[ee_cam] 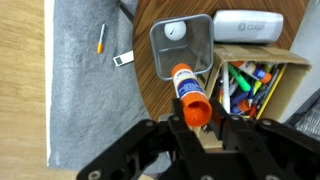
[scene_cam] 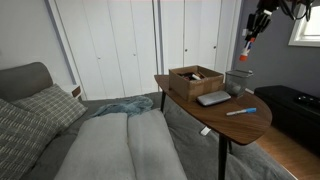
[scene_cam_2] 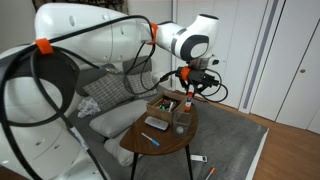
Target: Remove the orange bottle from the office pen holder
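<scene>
My gripper (ee_cam: 196, 118) is shut on the orange bottle (ee_cam: 187, 90), a slim orange and white tube, and holds it in the air above the table. In the wrist view the grey mesh pen holder (ee_cam: 160, 52) lies directly below the bottle, with a pale round thing at its bottom. In an exterior view the gripper (scene_cam: 251, 40) hangs well above the pen holder (scene_cam: 239, 81), with the bottle (scene_cam: 248, 48) clear of its rim. The other exterior view shows the gripper (scene_cam_2: 187, 88), the bottle (scene_cam_2: 187, 98) and the pen holder (scene_cam_2: 181, 125).
A low cardboard box (scene_cam: 196, 80) full of markers (ee_cam: 245, 88) stands next to the pen holder. A grey flat device (scene_cam: 212, 98) and a blue pen (scene_cam: 241, 111) lie on the round wooden table (scene_cam: 262, 125). A sofa (scene_cam: 110, 145) stands beside the table. Small items lie on the carpet (ee_cam: 100, 40).
</scene>
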Robot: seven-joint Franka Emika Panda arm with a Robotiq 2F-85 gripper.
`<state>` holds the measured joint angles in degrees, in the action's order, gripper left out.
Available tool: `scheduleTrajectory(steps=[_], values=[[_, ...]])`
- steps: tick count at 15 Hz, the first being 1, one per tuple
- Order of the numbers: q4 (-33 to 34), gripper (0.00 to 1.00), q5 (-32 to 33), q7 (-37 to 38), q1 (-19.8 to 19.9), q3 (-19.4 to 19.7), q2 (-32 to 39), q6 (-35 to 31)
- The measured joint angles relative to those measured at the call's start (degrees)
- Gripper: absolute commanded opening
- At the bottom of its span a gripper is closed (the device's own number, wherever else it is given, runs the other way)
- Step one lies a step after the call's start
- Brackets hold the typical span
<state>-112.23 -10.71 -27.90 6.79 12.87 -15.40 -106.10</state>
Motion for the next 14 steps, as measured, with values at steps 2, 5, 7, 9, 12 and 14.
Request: scheduleTrajectory(steps=[2,5,7,9,12,14], values=[[1.76,0.08,-0.29,1.08,0.61,1.38,-0.28,-1.97],[3.92,0.08,-1.31,2.94,0.39,1.90,3.42,-5.31],[6.10,0.08,-1.58,4.53,-0.11,1.27,7.56,-6.69],[8.61,0.08,-1.62,6.22,-0.39,0.22,11.94,-7.40],[12.04,0.08,-1.65,8.01,-0.43,-1.80,17.85,-7.59],[13.52,0.08,-1.65,8.90,-0.45,-3.45,20.90,-8.01]])
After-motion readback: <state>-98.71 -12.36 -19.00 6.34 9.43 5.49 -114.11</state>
